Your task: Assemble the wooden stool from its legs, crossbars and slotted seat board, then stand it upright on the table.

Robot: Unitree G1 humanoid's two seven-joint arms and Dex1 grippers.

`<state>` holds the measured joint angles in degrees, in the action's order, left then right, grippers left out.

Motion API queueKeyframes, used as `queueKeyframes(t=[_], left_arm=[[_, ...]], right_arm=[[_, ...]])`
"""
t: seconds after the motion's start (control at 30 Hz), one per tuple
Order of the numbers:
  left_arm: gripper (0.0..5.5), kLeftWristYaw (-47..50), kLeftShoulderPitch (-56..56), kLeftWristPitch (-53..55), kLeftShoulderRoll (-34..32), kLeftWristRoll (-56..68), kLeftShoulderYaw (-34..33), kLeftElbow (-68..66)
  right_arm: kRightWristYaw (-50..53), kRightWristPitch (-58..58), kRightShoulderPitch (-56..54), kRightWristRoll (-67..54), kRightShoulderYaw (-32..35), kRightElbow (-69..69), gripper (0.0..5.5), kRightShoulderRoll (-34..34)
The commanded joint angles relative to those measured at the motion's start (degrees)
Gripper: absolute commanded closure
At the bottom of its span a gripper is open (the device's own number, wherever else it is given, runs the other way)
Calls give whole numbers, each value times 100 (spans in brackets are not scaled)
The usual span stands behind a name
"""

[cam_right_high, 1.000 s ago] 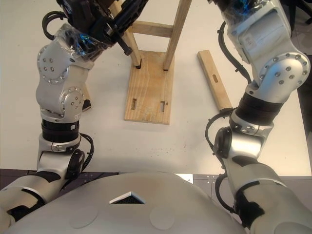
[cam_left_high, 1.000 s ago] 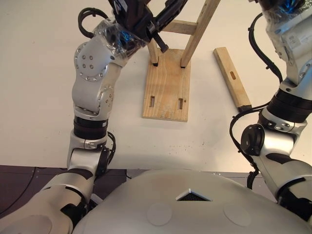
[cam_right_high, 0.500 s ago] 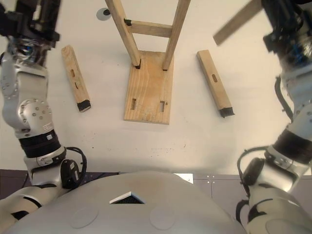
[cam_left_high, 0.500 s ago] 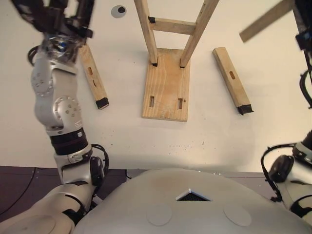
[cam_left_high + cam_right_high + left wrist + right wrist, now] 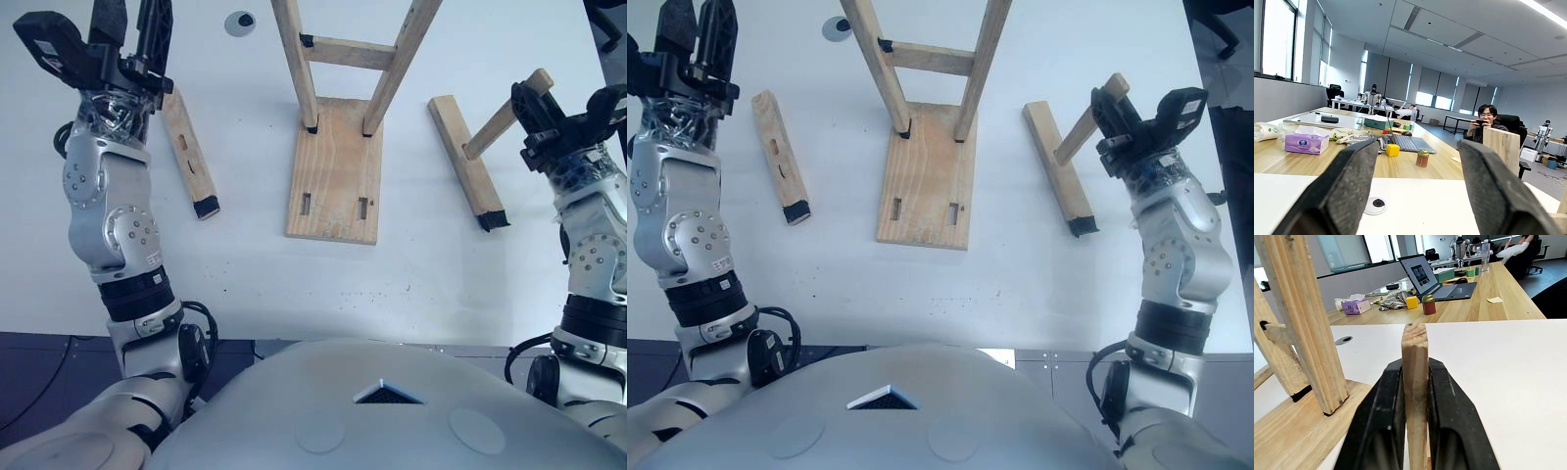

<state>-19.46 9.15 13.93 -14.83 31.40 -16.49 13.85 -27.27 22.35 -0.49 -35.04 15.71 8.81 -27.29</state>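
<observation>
The slotted seat board (image 5: 334, 171) lies flat on the white table. Two legs (image 5: 297, 69) stand in its far slots, joined by a crossbar (image 5: 348, 51); the two near slots (image 5: 306, 204) are empty. One loose leg (image 5: 188, 152) lies to the board's left, another (image 5: 466, 160) to its right. My left gripper (image 5: 130, 24) is open and holds nothing, raised above the far end of the left loose leg. My right gripper (image 5: 1114, 110) is shut on a short crossbar (image 5: 1078, 132), held tilted over the right loose leg. The right wrist view has the bar (image 5: 1415, 377) between the fingers (image 5: 1378, 421).
A small round dark disc (image 5: 239, 22) sits on the table beyond the left loose leg. The table's front edge (image 5: 294, 338) runs close to my body. Bare table lies between the board and each loose leg.
My left gripper let go of the standing leg frame and swung out to the far left, now open. My right arm brought the crossbar down and inward over the right loose leg.
</observation>
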Motion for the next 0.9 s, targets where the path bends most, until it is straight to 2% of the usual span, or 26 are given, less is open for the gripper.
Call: queueKeyframes(t=[0.03,0.5,0.9], left_arm=[[260,27,-57,-50,2,-107,51,-14],[260,73,-216,-6,-26,-263,146,-3],[260,138,-184,-29,-15,-284,132,-71]], right_arm=[[82,-173,-221,225,-46,-223,512,189],[11,-364,-130,690,-183,-520,512,327],[-892,-1854,683,967,-467,-1011,512,677]])
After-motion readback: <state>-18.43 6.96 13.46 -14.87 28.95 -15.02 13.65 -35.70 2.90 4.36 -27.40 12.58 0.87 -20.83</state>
